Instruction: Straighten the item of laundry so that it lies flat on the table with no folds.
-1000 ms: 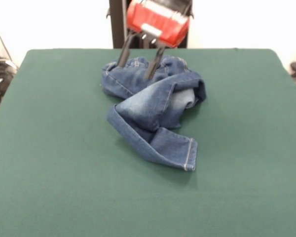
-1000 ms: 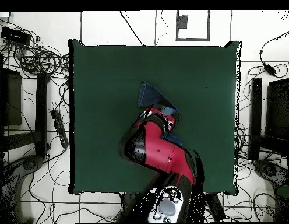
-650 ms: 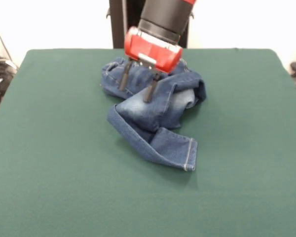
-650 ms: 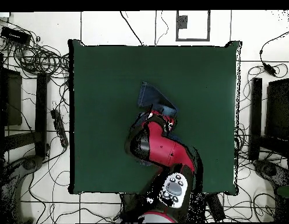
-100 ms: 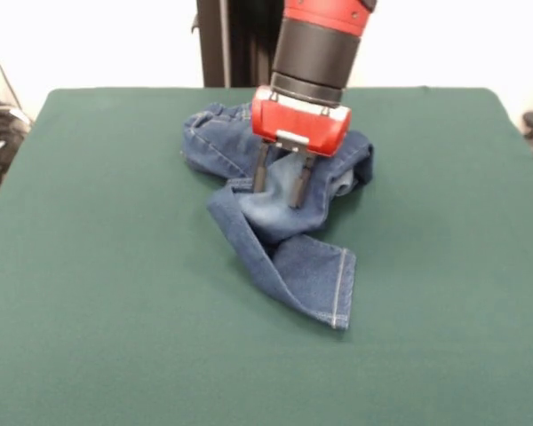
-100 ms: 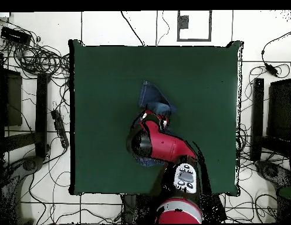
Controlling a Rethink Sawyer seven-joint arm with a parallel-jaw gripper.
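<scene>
Near table centre, slightly toward far edge: jeans (image 5: 280, 209) lie crumpled, folded over themselves, one hemmed leg pointing toward camera. Gripper (image 5: 279, 185) directly above heap, fingers (image 5: 260, 169) spread apart, tips touching faded denim, nothing clamped between them. Green table (image 5: 98, 293) surrounds heap on all sides.

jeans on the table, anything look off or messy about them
Yes. The jeans lie crumpled mid-table, folded over themselves, one leg trailing toward the camera. The open gripper has its fingers down on the heap.
</scene>
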